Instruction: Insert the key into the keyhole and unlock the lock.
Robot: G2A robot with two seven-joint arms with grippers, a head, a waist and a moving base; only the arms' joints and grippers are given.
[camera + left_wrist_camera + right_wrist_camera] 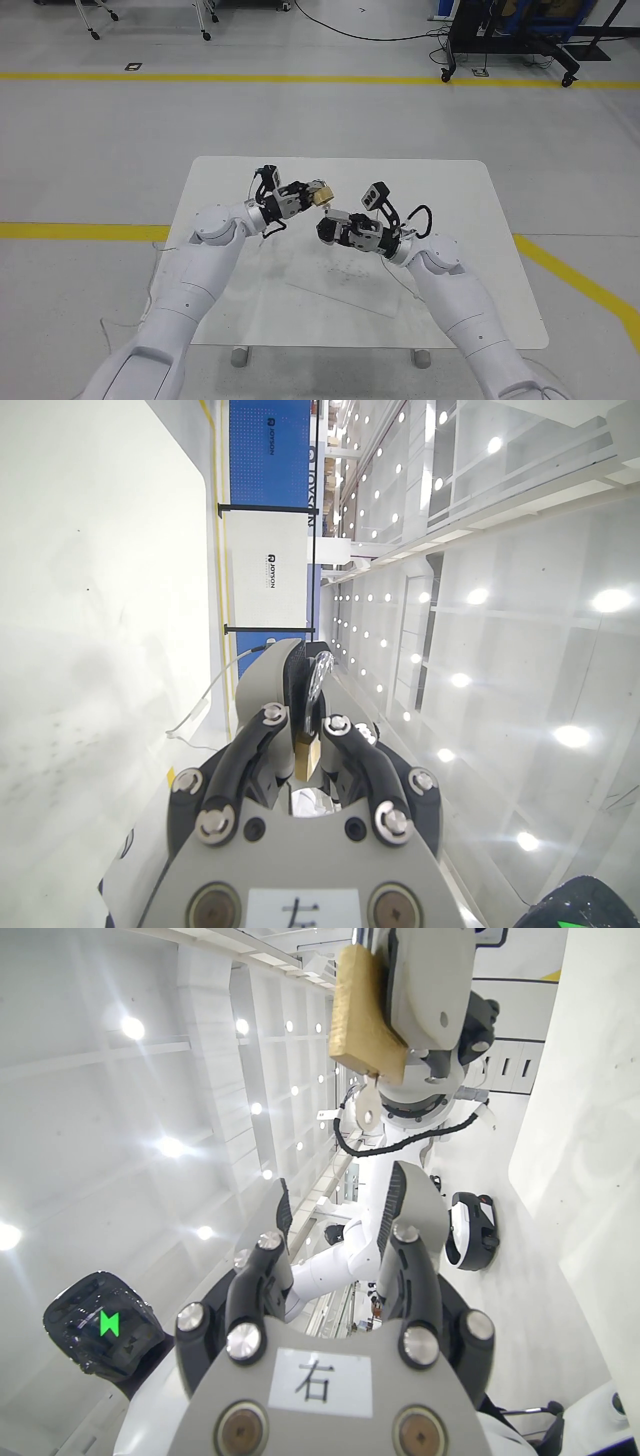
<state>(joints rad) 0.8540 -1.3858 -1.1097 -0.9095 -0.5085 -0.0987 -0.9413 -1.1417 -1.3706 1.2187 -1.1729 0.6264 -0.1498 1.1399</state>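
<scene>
- Brass and squat, the padlock [362,1023] was clamped in the left gripper [307,652]. It was held in the air above the middle of the white table [460,210], not resting on it.
- The left gripper's fingers were clenched on the lock's flat faces, and the silver shackle [316,685] ran out between the pads. That grip probably served to leave the keyhole end bare and turned toward the other arm.
- The key [369,1107] hung from that bare end. Its blade appeared to be seated in the keyhole, with only the pale, rounded bow and its small hole sticking out.
- The right gripper [340,1185] sat near the lock and faced the bow. Its fingers were released and spread with nothing between them, and the bow lay ahead of the fingertips, apart from them.
- Held this way, one arm worked as a vice while the other was free to handle the key. I judged that to be why the lock was kept off the table.
- The lock's body looked a dull, grainy gold with square corners, and one face was hidden behind a grey finger pad. The shackle was bright and curved, but I could not tell whether it was latched or sprung.
- By my reading, insertion looked done and the turn of the key was still to come. The small bow would need a square pinch, or the fingers could slip off it.
</scene>
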